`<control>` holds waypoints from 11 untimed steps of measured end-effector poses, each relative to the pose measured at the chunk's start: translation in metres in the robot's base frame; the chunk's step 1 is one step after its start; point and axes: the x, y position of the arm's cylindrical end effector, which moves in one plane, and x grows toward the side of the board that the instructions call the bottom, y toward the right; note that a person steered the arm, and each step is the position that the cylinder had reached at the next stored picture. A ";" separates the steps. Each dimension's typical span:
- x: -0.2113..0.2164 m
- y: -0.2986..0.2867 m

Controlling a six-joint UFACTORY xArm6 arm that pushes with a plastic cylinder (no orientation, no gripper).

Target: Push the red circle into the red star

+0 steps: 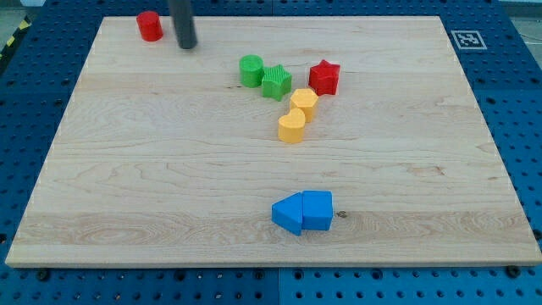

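Observation:
The red circle (pixel 150 25) stands near the board's top left corner. The red star (pixel 324 77) stands right of the board's middle top, far to the right of the circle. My tip (pixel 185 46) is just right of the red circle and slightly below it, a small gap apart. The rod comes down from the view's top edge.
A green circle (pixel 251 70) and a green star (pixel 276 82) touch each other just left of the red star. Two yellow blocks (pixel 304 102) (pixel 291 126) stand below them. Two blue blocks (pixel 289 213) (pixel 318 210) touch near the bottom. The wooden board (pixel 127 169) lies on a blue pegboard.

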 end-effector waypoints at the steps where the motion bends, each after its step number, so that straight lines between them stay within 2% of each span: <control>1: -0.001 -0.081; 2: -0.027 -0.139; 3: -0.058 -0.138; 4: -0.071 -0.137; 5: -0.071 -0.110; 7: -0.045 0.013; 8: -0.045 0.010; 10: -0.044 -0.085; 11: -0.014 -0.071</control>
